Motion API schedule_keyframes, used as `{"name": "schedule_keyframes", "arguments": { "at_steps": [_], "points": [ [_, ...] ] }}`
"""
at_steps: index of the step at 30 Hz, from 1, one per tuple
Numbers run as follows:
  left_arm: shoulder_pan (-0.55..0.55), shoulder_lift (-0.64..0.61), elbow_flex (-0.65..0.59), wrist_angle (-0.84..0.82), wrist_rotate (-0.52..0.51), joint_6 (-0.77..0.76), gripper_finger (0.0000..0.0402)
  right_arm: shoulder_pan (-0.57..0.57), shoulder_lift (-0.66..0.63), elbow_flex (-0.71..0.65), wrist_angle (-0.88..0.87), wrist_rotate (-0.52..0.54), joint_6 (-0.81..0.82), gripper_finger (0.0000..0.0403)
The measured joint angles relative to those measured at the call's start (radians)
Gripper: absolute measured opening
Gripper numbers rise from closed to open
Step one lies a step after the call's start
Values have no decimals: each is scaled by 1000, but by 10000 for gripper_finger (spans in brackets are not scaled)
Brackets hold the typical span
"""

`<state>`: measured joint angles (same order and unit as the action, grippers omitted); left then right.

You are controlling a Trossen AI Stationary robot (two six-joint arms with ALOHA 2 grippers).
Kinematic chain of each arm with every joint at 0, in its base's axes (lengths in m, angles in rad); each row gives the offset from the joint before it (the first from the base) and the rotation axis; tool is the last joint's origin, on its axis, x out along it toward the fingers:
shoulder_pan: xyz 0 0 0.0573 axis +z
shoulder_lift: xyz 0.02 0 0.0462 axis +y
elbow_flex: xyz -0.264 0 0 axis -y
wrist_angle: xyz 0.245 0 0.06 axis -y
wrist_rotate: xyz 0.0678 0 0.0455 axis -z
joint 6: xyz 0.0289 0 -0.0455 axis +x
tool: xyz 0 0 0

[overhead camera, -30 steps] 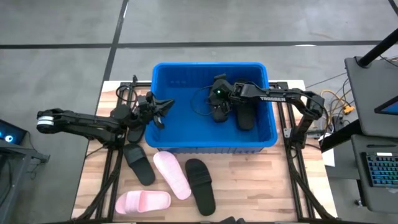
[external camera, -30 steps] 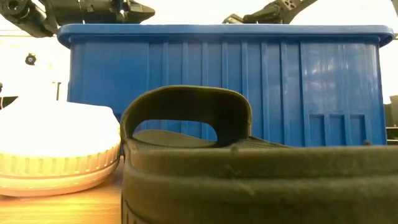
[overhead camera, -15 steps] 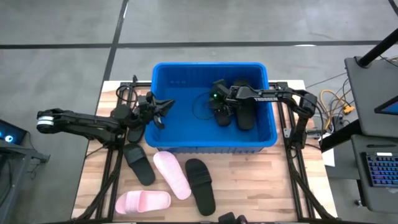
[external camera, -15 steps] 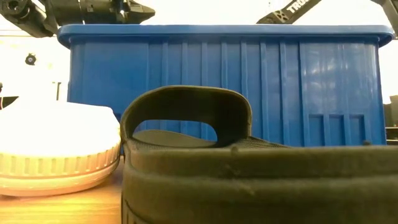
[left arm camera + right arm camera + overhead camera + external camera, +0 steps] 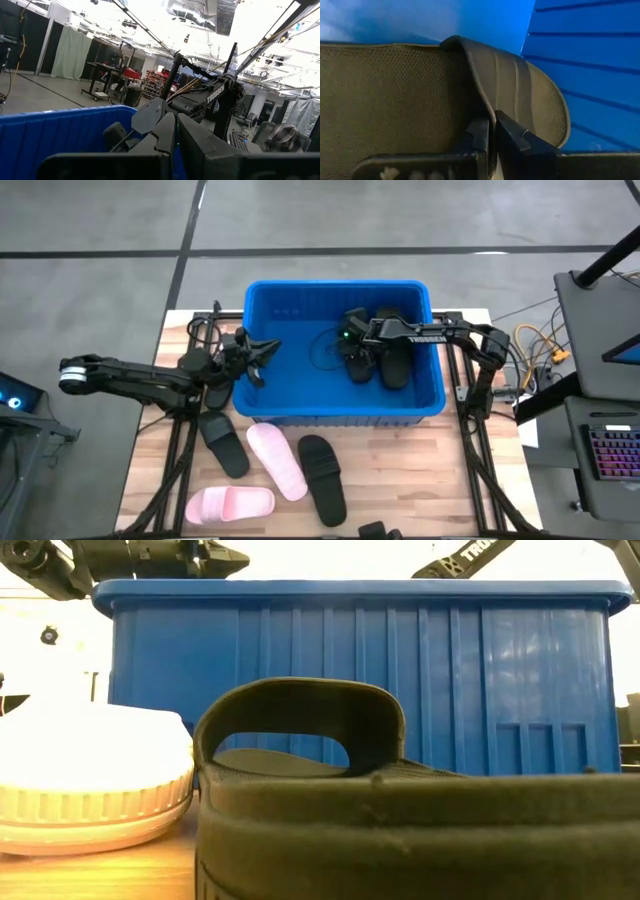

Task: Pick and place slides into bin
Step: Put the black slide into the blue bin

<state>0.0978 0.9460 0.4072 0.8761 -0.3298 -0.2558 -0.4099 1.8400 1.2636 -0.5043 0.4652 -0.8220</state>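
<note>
Nearest the table's front edge: pink slide (image 5: 230,503) lying crosswise at front left, black slide (image 5: 322,478) just right of it, lengthwise. In the low view that black slide's strap (image 5: 300,720) fills the foreground, with a pale sole (image 5: 95,775) beside it. Second pink slide (image 5: 277,460) angled between them, heel end close to the bin's front wall. Another black slide (image 5: 222,442) on the wood at left, near the bin's front-left corner.

Blue bin (image 5: 262,360) at mid-table, upright, rim level. Inside, toward its right half: two black slides (image 5: 396,360) side by side on the floor, possibly overlapping, hard to separate from above.

Right gripper (image 5: 352,350) reached down inside the bin, low over the inner black slide. Fingers (image 5: 512,135) pressed together, the edge of the slide's strap between them; mesh footbed and strap (image 5: 512,92) directly ahead of the tips, blue ribbed wall beyond.

Left gripper (image 5: 258,358) held at the bin's left wall, about rim height, tips just over the rim. Fingers (image 5: 165,135) closed tight, empty. Blue wall below them in the wrist view, right arm visible past it.
</note>
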Motion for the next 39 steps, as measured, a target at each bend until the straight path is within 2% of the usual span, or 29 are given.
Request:
{"name": "schedule_keyframes", "arguments": {
  "at_steps": [12,15,30,39],
  "points": [
    [0,0,0,1,0,0,6,-1,-22,13,-71,-23,120,13],
    [0,0,0,1,0,0,6,-8,-24,18,-70,-55,143,13],
    [0,0,-1,2,0,-1,6,-25,-19,26,-37,-71,32,13],
    [0,0,-1,3,0,-1,6,-27,-19,26,-38,-71,28,13]
  ]
}}
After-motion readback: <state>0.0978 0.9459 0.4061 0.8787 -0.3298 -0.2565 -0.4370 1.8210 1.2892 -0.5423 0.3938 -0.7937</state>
